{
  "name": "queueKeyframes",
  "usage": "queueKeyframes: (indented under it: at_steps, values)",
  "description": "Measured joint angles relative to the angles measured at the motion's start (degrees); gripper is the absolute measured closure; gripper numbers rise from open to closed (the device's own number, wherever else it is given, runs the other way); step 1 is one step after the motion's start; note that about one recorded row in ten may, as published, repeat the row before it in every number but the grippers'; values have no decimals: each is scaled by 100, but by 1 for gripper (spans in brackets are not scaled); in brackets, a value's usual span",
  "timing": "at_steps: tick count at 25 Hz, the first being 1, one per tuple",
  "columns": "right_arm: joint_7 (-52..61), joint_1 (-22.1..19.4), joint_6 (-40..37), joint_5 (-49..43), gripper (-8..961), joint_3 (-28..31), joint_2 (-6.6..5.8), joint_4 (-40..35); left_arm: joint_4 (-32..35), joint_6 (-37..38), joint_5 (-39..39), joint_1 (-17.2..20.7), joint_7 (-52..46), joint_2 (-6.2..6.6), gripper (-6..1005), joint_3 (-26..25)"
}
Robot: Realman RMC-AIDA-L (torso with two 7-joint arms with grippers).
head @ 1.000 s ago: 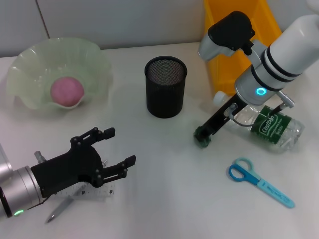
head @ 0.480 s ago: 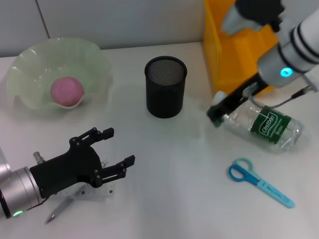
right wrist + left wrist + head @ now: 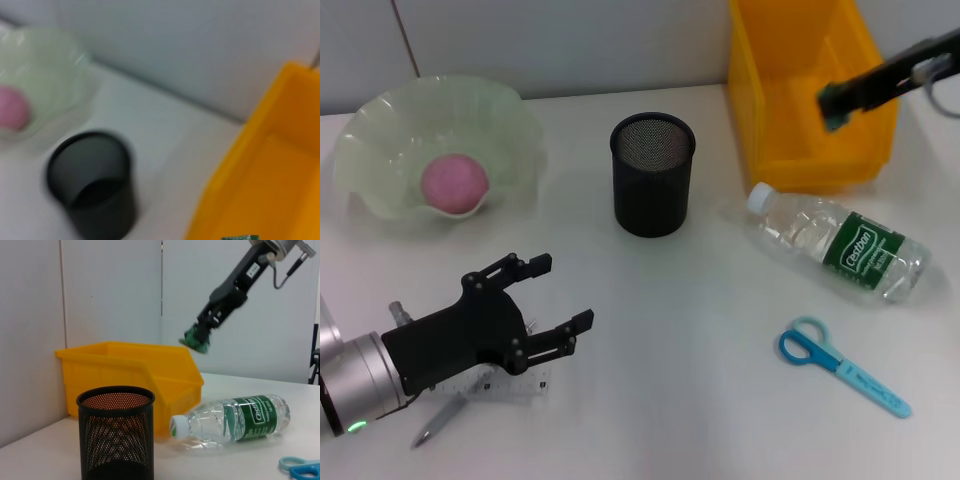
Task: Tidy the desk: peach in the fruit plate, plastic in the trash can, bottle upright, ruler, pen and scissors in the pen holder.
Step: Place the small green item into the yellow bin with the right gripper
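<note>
right gripper (image 3: 832, 106) has swung up from the table to over the yellow plastic bin (image 3: 760, 110), pinching a small green scrap (image 3: 195, 341); drop is straight down. left gripper (image 3: 542, 300) spread wide by clear ruler (image 3: 510, 385).

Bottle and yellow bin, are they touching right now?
Touching. The head view shows the bottle, lying on its side, with its cap end against the yellow bin; the left wrist view agrees.
</note>
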Motion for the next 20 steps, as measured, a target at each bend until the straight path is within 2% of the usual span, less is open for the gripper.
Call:
queueKeyframes:
  at_steps: [1,2,3,4,6,11,14,20]
  values:
    - [-163,-21,315,-25,529,261,-31,99,0,0,0,0,0,0,148,0]
    - [-163,-21,315,-25,529,261,-31,99,0,0,0,0,0,0,148,0]
    - [-288,-66,740,-36,529,352,-48,289,0,0,0,0,0,0,148,0]
    - [-288,-66,740,-36,529,352,-48,289,6,17,2,-2,0,0,148,0]
    - [-524,-128,1445,-37,529,325,-48,750,7,23,2,-3,0,0,148,0]
    - [-832,-95,2243,-60,530,271,-17,1370,32,35,-8,-22,-4,0,148,0]
    - [-977,-68,2398,-47,530,155,-11,1497,36,47,-16,-63,-32,0,148,-1]
    - [-990,-106,2783,-33,419,-99,28,1529,35,50,-18,-79,-36,-3,148,-2]
